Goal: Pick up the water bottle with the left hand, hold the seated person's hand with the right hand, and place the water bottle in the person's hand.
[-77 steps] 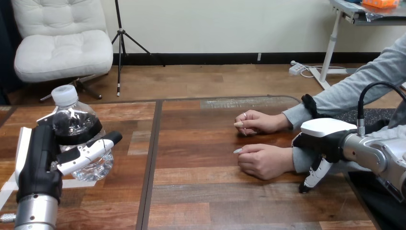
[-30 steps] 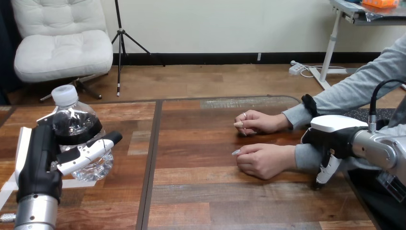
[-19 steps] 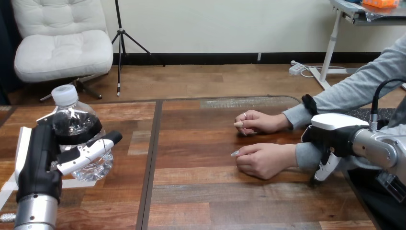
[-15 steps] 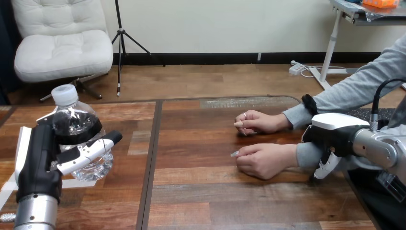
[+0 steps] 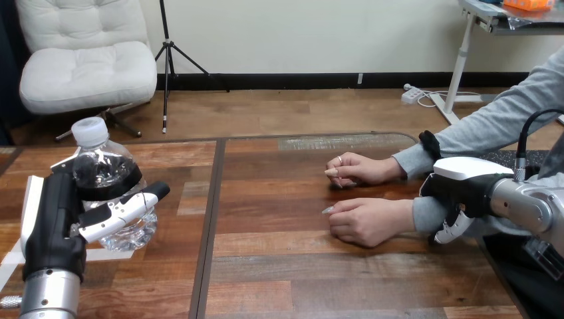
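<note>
A clear water bottle (image 5: 100, 163) with a white cap is held up over the table's left. My left hand (image 5: 50, 222) is shut on it, with the thumb across its front and the bottle's base clear of the wood. At the right, the person's near hand (image 5: 366, 222) rests loosely closed on the table. My right hand (image 5: 462, 189) lies over the grey-sleeved wrist just behind it, and its fingers (image 5: 453, 228) curl down round the near side of the sleeve. The person's far hand (image 5: 362, 169) rests on the table behind.
The wooden table (image 5: 279, 266) has a dark seam running front to back at its middle. A strip of white tape (image 5: 100, 254) lies on the wood by the bottle. Bare tabletop separates the bottle from the person's hands.
My right hand has shifted right along the person's sleeve, and its fingers, which hung down to the table, have curled up round the wrist. The left hand and the bottle have stayed still.
</note>
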Controlling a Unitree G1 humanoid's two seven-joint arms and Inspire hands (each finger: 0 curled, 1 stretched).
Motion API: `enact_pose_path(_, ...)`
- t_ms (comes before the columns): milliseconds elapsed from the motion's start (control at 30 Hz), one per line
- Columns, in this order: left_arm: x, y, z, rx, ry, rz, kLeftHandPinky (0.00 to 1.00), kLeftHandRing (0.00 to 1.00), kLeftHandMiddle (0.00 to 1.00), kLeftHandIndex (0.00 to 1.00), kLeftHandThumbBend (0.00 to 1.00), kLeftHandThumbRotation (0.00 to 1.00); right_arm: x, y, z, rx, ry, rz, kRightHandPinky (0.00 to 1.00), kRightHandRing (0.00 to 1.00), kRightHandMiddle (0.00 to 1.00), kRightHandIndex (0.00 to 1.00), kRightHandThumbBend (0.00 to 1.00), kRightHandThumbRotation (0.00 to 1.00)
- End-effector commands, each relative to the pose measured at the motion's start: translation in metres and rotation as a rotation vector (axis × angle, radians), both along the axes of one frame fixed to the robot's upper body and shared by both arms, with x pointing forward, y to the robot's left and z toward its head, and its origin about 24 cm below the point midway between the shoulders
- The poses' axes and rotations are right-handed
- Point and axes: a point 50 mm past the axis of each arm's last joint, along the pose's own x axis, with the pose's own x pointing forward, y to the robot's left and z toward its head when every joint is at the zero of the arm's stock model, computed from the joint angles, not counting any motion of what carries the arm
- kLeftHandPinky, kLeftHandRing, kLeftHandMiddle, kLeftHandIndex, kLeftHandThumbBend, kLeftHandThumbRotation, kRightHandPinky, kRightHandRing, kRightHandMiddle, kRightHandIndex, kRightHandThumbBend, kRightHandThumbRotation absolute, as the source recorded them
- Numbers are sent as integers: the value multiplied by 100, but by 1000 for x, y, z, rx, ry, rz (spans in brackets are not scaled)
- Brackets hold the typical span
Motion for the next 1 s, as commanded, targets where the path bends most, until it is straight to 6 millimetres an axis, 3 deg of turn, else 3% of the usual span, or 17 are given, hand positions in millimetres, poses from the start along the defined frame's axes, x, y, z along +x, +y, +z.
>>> enact_pose_path(0, 11, 0, 25, 40, -125, -19, 30, 36, 40, 41, 69, 0, 19, 6, 40, 31, -141, 24, 36, 41, 49, 54, 52, 0)
enact_pose_path(967, 11, 0, 25, 36, -116, -12, 31, 37, 40, 41, 69, 0, 18, 10, 37, 36, -226, 59, 32, 37, 44, 47, 50, 0)
